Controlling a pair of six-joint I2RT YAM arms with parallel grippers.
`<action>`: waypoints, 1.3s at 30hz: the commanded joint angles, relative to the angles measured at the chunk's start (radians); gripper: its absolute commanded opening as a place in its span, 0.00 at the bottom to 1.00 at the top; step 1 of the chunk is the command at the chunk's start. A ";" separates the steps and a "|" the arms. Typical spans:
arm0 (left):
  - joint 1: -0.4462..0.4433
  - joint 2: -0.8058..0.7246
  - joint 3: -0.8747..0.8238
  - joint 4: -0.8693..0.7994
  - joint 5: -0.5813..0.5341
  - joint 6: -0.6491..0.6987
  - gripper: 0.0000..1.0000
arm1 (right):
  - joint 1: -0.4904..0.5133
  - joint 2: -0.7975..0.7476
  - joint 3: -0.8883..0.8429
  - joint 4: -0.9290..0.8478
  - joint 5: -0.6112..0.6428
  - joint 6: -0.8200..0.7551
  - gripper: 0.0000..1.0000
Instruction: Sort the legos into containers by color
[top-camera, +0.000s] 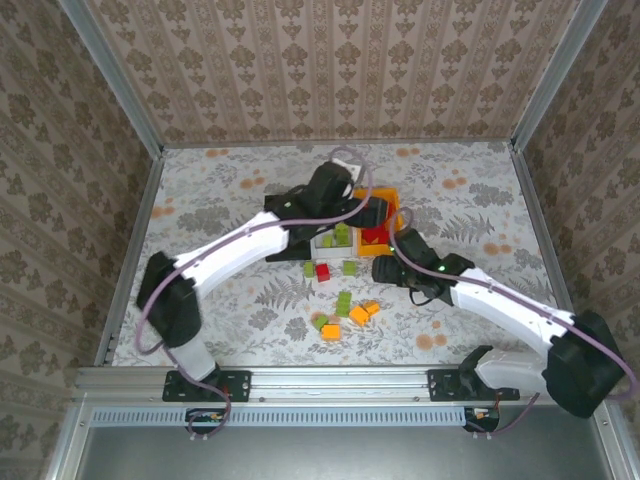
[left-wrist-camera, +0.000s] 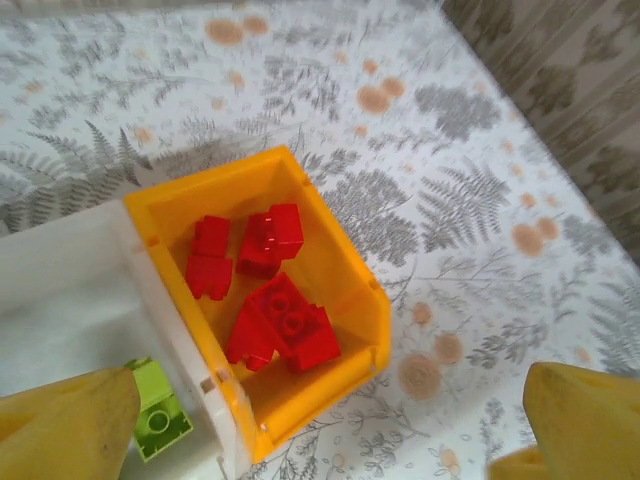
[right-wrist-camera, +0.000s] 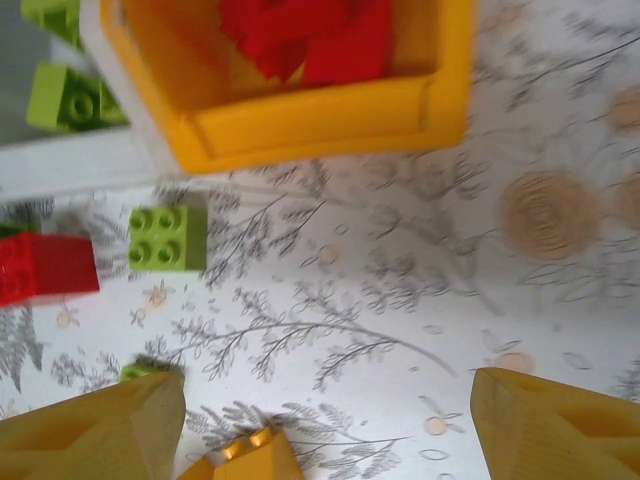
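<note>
The left gripper (left-wrist-camera: 330, 400) hangs above the joined bins. Its two yellow fingers (left-wrist-camera: 65, 425) are spread wide apart, with nothing held and nothing touched. Under it sits the orange bin (left-wrist-camera: 360, 290), holding a small heap of red bricks (left-wrist-camera: 285, 325). The white bin (left-wrist-camera: 70, 290) is joined to the orange bin's side. Several lime green bricks lie inside the white bin, close to the shared wall.

The right gripper (right-wrist-camera: 325, 420) hovers low over the table, on the near side of the orange bin. Its fingers also stand wide apart and grip nothing. An orange-yellow brick (right-wrist-camera: 240, 458) lies on the cloth just beside one finger; whether they touch cannot be told. A four-stud green brick (right-wrist-camera: 167, 238) rests on the table just outside the white bin, and a loose red brick (right-wrist-camera: 45, 268) lies near it.

From above, the black bin (top-camera: 283, 207) forms the left end of the row. More loose bricks (top-camera: 343, 303), green and orange-yellow, are scattered over the fern-patterned table (top-camera: 220, 200) between the bins and the arm bases.
</note>
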 joint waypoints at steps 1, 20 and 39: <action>-0.009 -0.153 -0.187 0.048 -0.078 -0.057 1.00 | 0.053 0.082 0.063 0.063 0.011 -0.014 0.77; 0.014 -0.872 -0.929 -0.175 -0.286 -0.345 1.00 | 0.116 0.499 0.265 0.119 0.109 0.046 0.76; 0.023 -0.895 -0.944 -0.176 -0.289 -0.343 1.00 | 0.114 0.500 0.264 0.133 0.079 -0.002 0.29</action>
